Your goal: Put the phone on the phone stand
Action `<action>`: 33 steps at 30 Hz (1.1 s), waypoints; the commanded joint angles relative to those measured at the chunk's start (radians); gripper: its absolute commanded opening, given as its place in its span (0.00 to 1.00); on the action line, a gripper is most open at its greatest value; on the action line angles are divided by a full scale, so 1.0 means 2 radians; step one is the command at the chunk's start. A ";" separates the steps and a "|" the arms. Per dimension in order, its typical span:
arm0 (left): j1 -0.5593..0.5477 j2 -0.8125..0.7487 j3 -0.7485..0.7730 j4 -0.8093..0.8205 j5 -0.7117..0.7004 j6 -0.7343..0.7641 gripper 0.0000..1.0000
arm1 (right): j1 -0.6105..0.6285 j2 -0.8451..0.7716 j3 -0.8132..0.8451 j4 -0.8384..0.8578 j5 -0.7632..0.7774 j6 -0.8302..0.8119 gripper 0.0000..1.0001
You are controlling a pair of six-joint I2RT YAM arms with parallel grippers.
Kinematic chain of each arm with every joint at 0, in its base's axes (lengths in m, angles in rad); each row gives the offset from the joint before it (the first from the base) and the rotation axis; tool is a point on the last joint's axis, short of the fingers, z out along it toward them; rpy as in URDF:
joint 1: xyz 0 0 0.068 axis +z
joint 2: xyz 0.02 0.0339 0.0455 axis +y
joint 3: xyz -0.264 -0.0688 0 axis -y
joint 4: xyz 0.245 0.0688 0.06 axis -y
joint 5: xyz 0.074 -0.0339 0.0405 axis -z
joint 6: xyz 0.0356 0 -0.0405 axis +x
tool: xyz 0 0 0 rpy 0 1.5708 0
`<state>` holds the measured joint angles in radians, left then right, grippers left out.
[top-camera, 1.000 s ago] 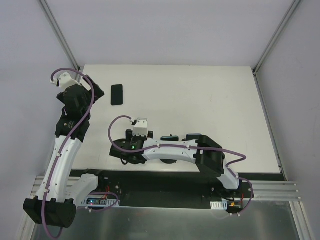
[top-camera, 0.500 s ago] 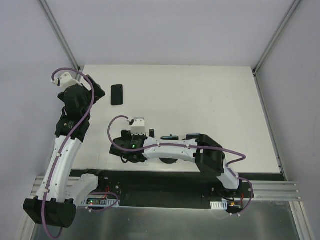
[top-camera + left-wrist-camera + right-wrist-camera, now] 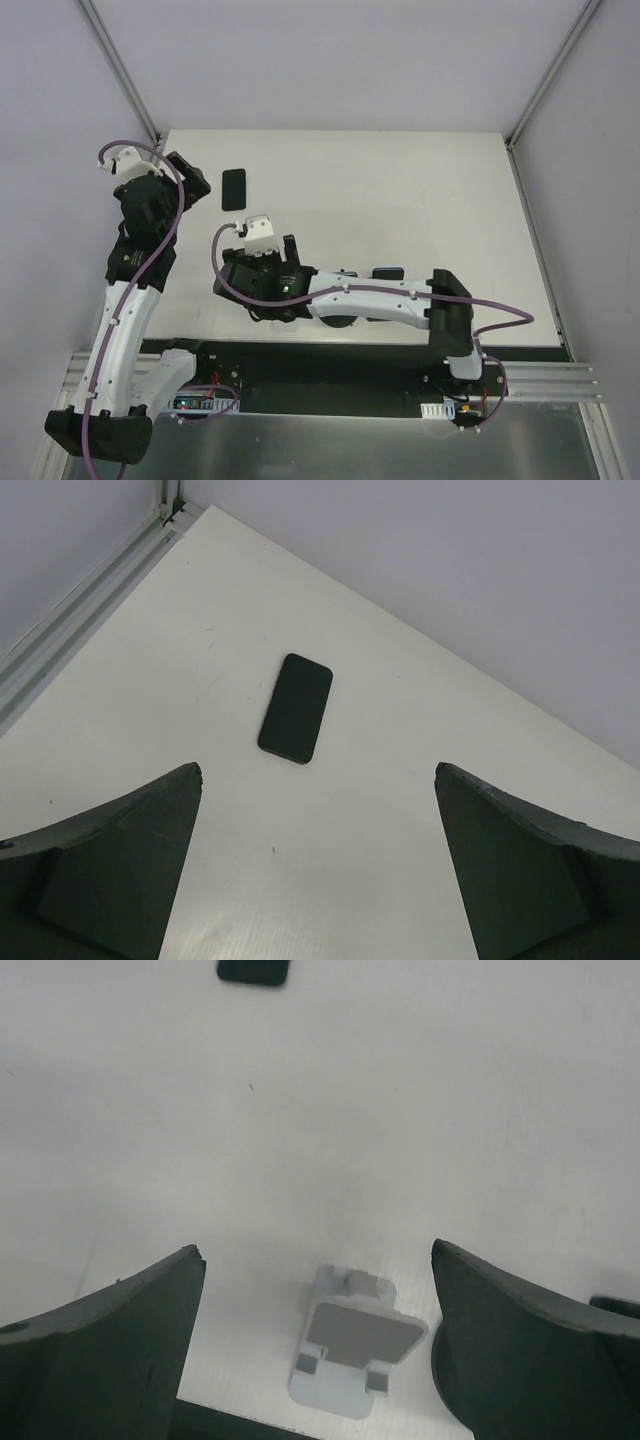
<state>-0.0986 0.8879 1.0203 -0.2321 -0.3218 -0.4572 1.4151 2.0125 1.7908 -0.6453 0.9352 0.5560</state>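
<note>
the phone [image 3: 233, 189] lies flat on the table, in the upper left of the top view, untouched. our left gripper [image 3: 318, 772] hangs near it, jaws apart. the right gripper [image 3: 316, 1250], also spread, is near the phone stand [image 3: 350, 1355]. we think the thin phone may slide away when pinched.

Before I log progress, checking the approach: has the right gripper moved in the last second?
Yes. In the top view the right gripper has shifted left and farther out, closer to the phone, which lies unmoved.

no readable text, no labels, no brand marks
</note>
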 commanded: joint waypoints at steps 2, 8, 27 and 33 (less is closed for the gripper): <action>-0.003 -0.060 -0.020 0.015 0.011 0.003 0.99 | -0.002 -0.105 0.006 0.161 0.035 -0.204 0.97; -0.003 -0.099 -0.071 0.049 0.078 0.020 0.99 | -0.052 -0.198 -0.063 0.320 -0.065 -0.366 0.97; 0.012 0.522 0.400 -0.257 0.240 0.156 0.99 | -0.504 -0.458 -0.365 0.343 -0.463 -0.411 0.97; 0.019 0.670 0.575 -0.348 0.189 0.222 0.99 | -0.543 -0.438 -0.401 0.363 -0.542 -0.438 0.97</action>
<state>-0.0772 2.1086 1.9911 -0.7261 0.1131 -0.1352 0.3744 1.1191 0.9977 -0.0231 0.0601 -0.3050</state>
